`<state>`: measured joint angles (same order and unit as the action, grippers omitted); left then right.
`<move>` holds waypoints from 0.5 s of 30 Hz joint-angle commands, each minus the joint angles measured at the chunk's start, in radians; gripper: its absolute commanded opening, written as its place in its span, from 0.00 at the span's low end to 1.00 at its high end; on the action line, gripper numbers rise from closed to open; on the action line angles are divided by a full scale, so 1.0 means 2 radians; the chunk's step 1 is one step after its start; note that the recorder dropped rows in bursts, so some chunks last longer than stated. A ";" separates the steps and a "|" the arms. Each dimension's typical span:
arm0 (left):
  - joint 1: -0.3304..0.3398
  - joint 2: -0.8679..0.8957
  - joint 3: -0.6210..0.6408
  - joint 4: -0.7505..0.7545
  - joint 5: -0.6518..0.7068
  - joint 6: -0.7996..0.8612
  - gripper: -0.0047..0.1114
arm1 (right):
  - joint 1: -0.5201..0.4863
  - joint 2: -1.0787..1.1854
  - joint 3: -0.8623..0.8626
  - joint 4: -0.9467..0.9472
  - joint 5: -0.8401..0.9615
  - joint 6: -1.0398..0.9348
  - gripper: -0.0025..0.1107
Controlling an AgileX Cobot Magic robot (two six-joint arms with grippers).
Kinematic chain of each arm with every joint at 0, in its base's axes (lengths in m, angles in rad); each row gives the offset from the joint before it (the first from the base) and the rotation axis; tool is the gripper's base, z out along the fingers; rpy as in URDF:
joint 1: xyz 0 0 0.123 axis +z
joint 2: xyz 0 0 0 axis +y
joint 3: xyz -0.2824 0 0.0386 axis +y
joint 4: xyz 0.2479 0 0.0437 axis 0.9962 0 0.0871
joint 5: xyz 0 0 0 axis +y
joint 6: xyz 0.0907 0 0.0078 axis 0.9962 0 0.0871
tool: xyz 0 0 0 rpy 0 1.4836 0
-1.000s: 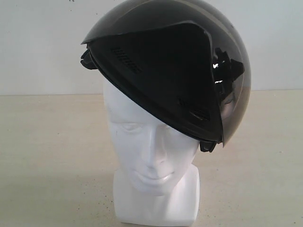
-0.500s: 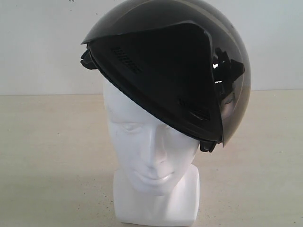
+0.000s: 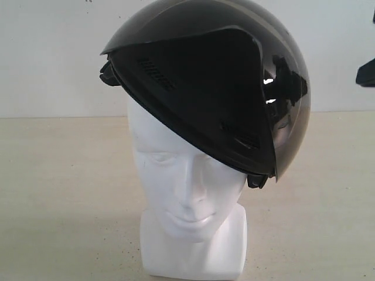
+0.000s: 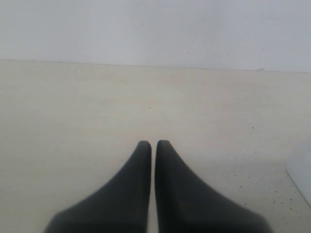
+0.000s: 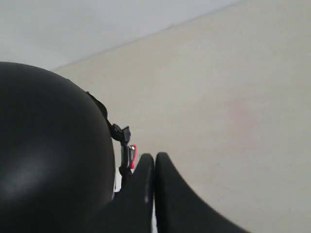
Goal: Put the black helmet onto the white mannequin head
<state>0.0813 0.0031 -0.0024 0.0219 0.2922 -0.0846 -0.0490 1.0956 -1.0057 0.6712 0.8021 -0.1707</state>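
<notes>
pale speckled counter (image 3: 58, 205); at frame centre the round matte-black helmet (image 3: 205, 88) sits crooked on the smooth white mannequin head (image 3: 187, 193). our left hand (image 4: 153, 144) and right hand (image 5: 154, 156) are pinched closed, empty. we judge a stray nudge could tip it off.

Exterior view: bright, soft, even light, seemingly from above; low resolution, slight overall softness. Round matte-black helmet with smoky tinted visor (image 3: 199, 88): shell crushed to near-black, vent detail barely legible; two small white glints on visor at view's right. Smooth white mannequin head (image 3: 187, 175): near overexposed, facial relief faint; soft shade under helmet rim and chin. Diffuse shadow on pale beige tabletop (image 3: 58, 205) left of neck base. Wrist views: dark left claw (image 4: 153, 145) and dark right claw (image 5: 154, 158) out of focus, edges smeared; broad dull sheen on helmet dome in right wrist view.
</notes>
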 commanded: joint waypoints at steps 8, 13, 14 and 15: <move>-0.003 -0.002 0.001 -0.033 -0.141 -0.002 0.08 | -0.002 0.011 -0.003 0.026 -0.009 -0.040 0.02; -0.003 -0.002 0.001 -0.033 -0.396 -0.083 0.08 | -0.002 0.023 -0.001 0.026 -0.007 -0.018 0.02; -0.003 -0.002 0.001 -0.033 -0.437 -0.089 0.08 | -0.002 0.029 0.002 0.026 -0.006 -0.012 0.02; -0.003 -0.002 0.001 -0.033 -0.477 -0.138 0.08 | -0.002 0.037 0.009 0.026 -0.005 -0.010 0.02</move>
<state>0.0813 0.0023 -0.0024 -0.0364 -0.4892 -0.2461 -0.0487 1.1487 -1.0035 0.7268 0.7912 -0.2003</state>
